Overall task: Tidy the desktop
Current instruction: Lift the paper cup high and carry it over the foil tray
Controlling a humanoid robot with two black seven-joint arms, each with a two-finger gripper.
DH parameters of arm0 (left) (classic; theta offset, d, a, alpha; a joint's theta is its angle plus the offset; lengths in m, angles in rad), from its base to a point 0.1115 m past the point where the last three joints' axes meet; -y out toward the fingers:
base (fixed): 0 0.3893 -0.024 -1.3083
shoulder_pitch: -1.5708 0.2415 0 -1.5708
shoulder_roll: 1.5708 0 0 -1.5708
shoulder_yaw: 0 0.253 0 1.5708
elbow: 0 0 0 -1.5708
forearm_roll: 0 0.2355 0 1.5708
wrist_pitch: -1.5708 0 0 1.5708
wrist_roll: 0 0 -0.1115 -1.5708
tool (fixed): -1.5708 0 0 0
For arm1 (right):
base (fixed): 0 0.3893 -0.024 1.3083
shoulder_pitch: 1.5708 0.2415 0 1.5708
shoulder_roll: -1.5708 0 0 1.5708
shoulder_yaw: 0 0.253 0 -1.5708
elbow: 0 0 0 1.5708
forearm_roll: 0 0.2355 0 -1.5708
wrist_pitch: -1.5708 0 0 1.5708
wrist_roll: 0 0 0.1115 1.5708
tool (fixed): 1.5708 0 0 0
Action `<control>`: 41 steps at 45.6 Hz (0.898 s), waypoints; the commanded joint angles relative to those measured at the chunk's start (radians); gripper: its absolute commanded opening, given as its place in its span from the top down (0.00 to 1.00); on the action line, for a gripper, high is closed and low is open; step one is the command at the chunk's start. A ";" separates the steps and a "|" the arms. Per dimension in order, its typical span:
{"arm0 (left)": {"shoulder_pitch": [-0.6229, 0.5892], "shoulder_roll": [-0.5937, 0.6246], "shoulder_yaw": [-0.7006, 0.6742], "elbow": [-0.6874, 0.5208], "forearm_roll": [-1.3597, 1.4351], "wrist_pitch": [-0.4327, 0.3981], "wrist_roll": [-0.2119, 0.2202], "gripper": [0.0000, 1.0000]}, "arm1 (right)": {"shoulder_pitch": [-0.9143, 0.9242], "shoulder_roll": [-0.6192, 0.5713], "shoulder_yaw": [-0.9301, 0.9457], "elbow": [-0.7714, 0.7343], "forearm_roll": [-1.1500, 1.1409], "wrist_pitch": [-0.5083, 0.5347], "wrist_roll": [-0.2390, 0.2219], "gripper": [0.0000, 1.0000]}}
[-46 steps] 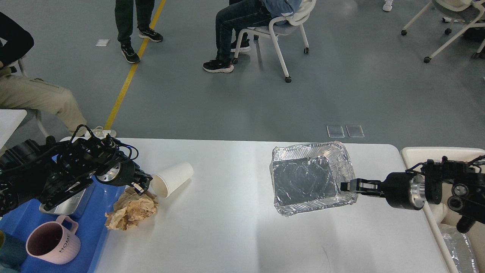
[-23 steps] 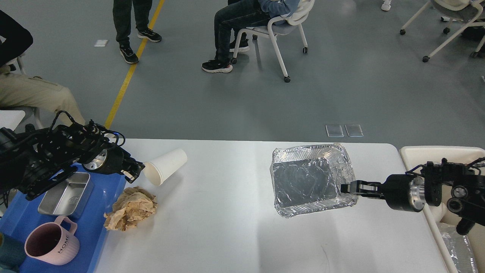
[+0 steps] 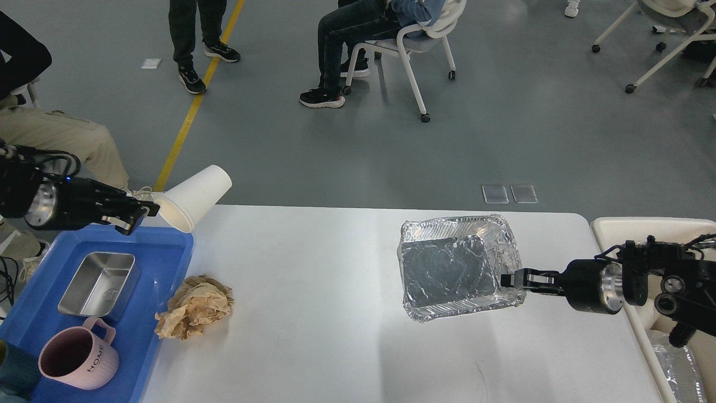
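- The white desktop [image 3: 335, 313] runs its long axis left to right, its wide middle bare between a crumpled brown paper [image 3: 194, 307] and a foil tray [image 3: 456, 266].
- Left gripper [image 3: 146, 211] grips a tilted white paper cup [image 3: 193, 197] by its rim, above the blue tray's [image 3: 162, 246] far corner at the desktop's left edge.
- Right gripper [image 3: 510, 280] pinches the foil tray's right rim, near the cream bin [image 3: 615, 225].

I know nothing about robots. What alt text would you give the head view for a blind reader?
The robot's left gripper holds a white paper cup tipped sideways above a blue plastic tray, while its right gripper pinches the rim of a crumpled foil container on the white desktop. Crumpled brown paper lies beside the tray.
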 commanded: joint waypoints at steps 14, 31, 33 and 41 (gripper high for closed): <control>0.009 0.262 -0.080 -0.140 -0.448 -0.002 -0.023 1.00 | 0.000 -0.006 0.004 0.003 0.000 0.000 -0.003 1.00; 0.000 0.275 -0.074 -0.145 -0.471 -0.005 -0.031 1.00 | 0.000 -0.009 0.008 0.009 0.000 -0.001 -0.003 1.00; -0.008 0.253 -0.072 -0.143 -0.462 -0.008 -0.028 1.00 | -0.001 -0.009 0.008 0.009 0.000 -0.004 -0.003 1.00; -0.160 0.149 -0.071 -0.142 -0.241 -0.116 -0.026 1.00 | -0.003 -0.011 0.008 0.017 0.000 -0.006 -0.002 1.00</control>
